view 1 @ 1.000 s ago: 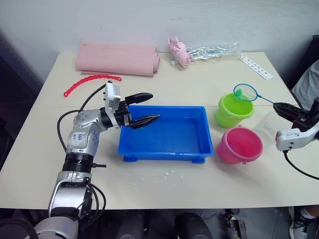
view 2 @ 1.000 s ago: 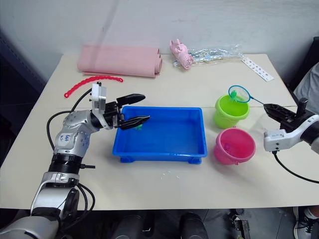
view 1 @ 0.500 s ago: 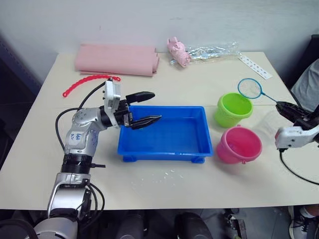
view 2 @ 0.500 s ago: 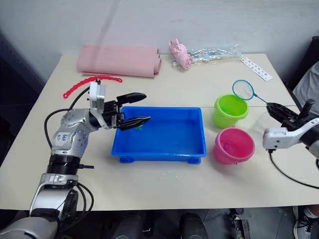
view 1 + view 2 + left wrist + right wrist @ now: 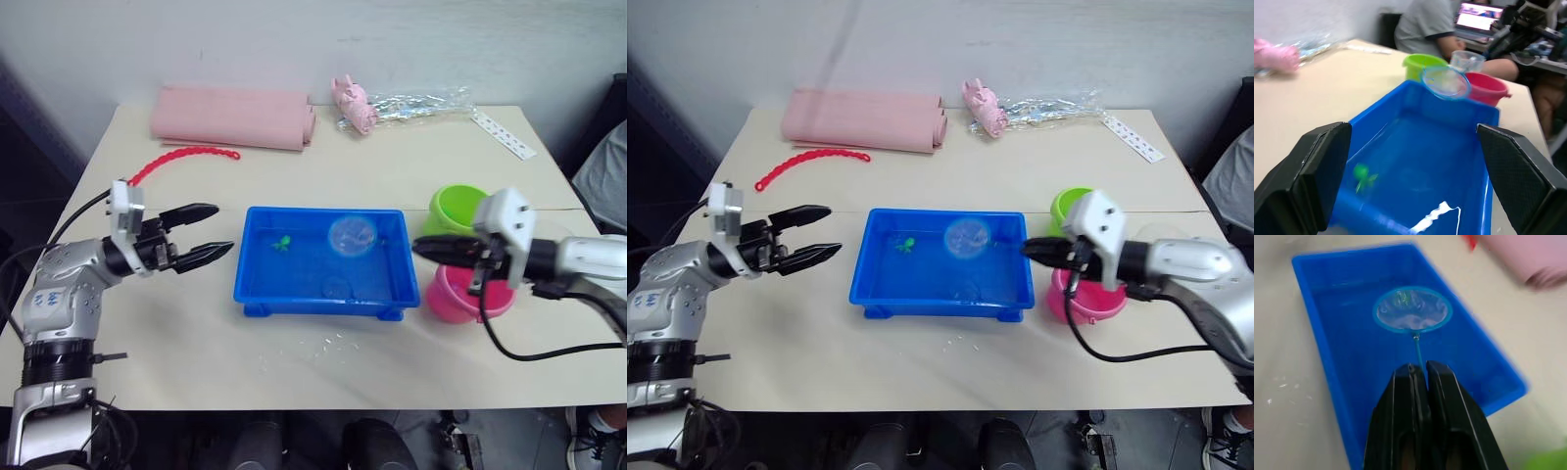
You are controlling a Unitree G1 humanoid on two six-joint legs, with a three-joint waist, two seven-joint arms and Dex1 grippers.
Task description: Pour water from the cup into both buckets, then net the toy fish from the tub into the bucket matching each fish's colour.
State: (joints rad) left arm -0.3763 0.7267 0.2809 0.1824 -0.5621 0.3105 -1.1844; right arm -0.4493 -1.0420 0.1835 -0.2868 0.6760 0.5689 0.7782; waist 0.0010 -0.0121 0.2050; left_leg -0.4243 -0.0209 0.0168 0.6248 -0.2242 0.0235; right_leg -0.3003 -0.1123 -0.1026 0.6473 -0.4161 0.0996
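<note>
The right gripper (image 5: 423, 246) has its 2 black fingers pressed together on the thin handle of the net (image 5: 352, 236), which reaches out ahead of the fingertips so that the blue hoop hangs over the far-right part of the tub (image 5: 257, 295). In the right wrist view the hoop (image 5: 1412, 309) sits straight ahead of the closed fingers (image 5: 1406, 401), with the tub's blue floor beneath it. Just behind this gripper, toward its wrist, stand the 2 buckets: the lime green bucket (image 5: 458, 207) on the far side and the hot pink bucket (image 5: 453, 299) on the near side, partly covered by the arm. The clear cup (image 5: 1466, 60) shows in the left wrist view between the green and pink buckets, beyond the tub's far corner.

The left gripper (image 5: 215, 231) hovers over the table (image 5: 323, 362) with its 2 fingers spread apart and nothing between them, its tips pointing at the tub, which lies just ahead of them. 1 green toy fish (image 5: 281, 243) lies in the tub, in the half nearer this gripper, on the far side.

Beyond the left gripper lies a red beaded strip (image 5: 182, 157), and further back a folded pink cloth (image 5: 231, 116). Far beyond the right gripper are a pale pink toy (image 5: 353, 102), a crinkled clear wrapper (image 5: 418, 100) and a white strip (image 5: 504, 133) with dark marks too small to read. A person in a grey shirt (image 5: 1430, 24) sits past the table in the left wrist view.
</note>
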